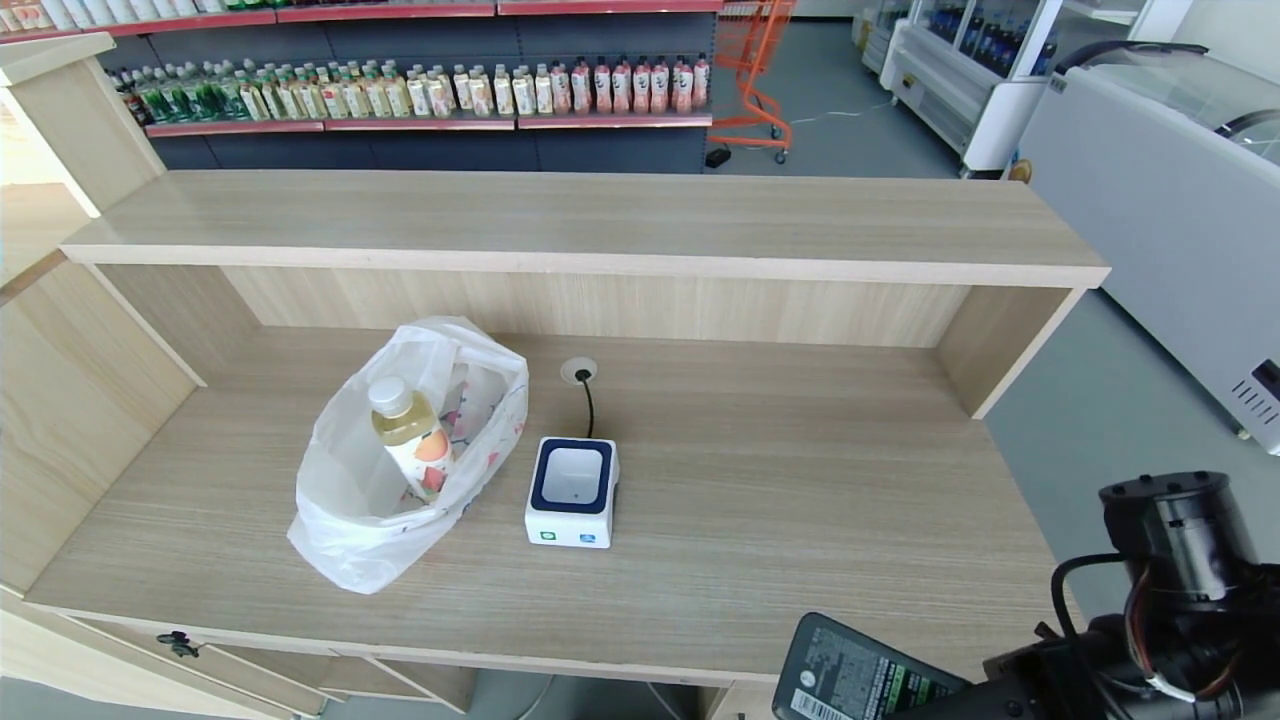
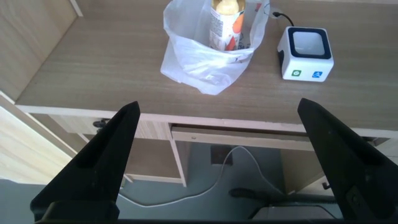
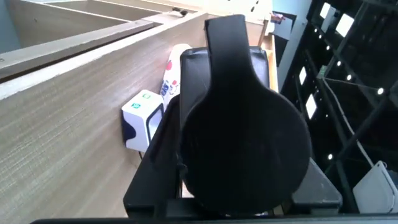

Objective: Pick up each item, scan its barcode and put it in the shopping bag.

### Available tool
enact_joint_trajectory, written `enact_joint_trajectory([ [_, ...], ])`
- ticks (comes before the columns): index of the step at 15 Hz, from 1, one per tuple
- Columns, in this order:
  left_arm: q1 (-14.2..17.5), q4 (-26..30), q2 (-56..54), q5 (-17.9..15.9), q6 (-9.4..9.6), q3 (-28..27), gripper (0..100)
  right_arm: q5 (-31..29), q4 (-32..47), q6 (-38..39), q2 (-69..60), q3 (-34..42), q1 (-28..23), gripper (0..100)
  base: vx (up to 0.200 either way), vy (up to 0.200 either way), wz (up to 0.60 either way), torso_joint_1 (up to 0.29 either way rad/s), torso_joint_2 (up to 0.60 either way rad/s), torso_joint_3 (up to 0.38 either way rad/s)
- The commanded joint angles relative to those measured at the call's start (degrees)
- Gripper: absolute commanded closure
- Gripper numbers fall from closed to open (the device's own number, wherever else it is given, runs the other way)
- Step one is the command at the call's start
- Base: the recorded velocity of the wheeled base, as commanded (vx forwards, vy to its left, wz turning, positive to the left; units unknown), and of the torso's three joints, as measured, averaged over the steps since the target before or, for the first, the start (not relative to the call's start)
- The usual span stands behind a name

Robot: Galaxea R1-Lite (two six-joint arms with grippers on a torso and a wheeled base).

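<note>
Holding a black pack [image 1: 860, 670] in the right gripper [image 3: 227, 68], well right of the scanner [image 1: 572, 490], ready to scan, with left gripper [image 2: 217, 109] wide open and bottle [image 1: 408, 435] already in the shopping bag [image 1: 335, 525] beside it.

head cam sits high, looking forward and down over the whole worktop [image 1: 800, 500]. left wrist cam hangs back off its near edge, facing in. right wrist cam skims low from the near right corner (pretty close). all three share the scanner [image 1: 571, 490] and shopping bag [image 1: 340, 540].
</note>
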Motion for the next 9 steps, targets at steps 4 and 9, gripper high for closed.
enact_joint_trajectory([
  [4, 0.01, 0.00, -0.02, 0.06, -0.03, 0.00, 0, -0.01, -0.47, 0.22, 0.04, -0.37, 0.18, 100, 0.000, 0.000, 0.00, 0.000, 0.00, 0.000],
  [9, 0.01, 0.00, 0.06, 0.06, 0.06, 0.00, 0, -0.01, -8.38, 7.61, 0.83, -1.07, 0.98, 100, 0.000, 0.000, 0.00, 0.000, 0.00, 0.000],
])
